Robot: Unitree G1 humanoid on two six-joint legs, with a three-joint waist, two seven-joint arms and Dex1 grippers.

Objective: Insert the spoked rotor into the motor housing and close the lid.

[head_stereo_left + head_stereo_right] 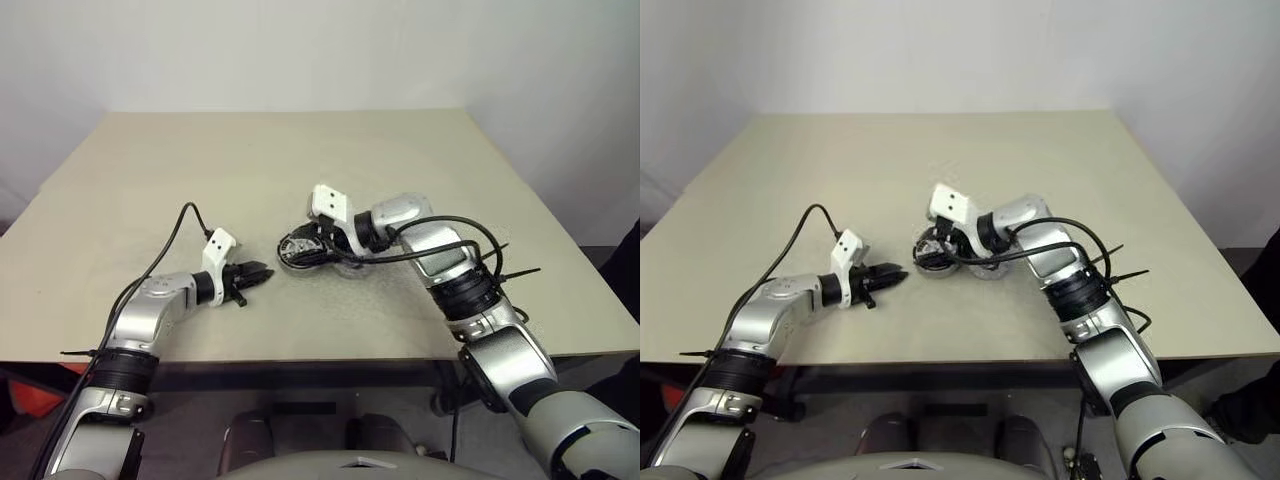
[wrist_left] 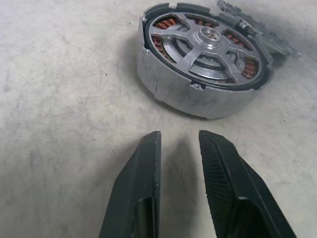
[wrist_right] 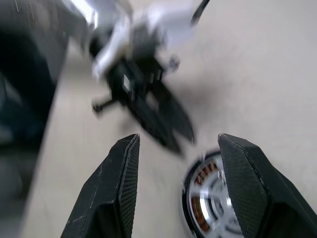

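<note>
under the right hand, spoked rotor (image 2: 210, 47) sits inside motor housing (image 2: 198, 96).

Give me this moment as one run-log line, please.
spoked rotor: seated in motor housing | lid: beside housing, not on | right gripper: open above housing | left gripper: empty, near housing

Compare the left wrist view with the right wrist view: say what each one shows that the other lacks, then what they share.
Left wrist view alone: the whole motor housing, the spoked rotor seated in it above the copper windings, the lid lying behind it, and the left tool's narrow gap with nothing in it. Right wrist view alone: the right tool, open and empty, with the left tool beyond it. Both show the housing and the table.
</note>
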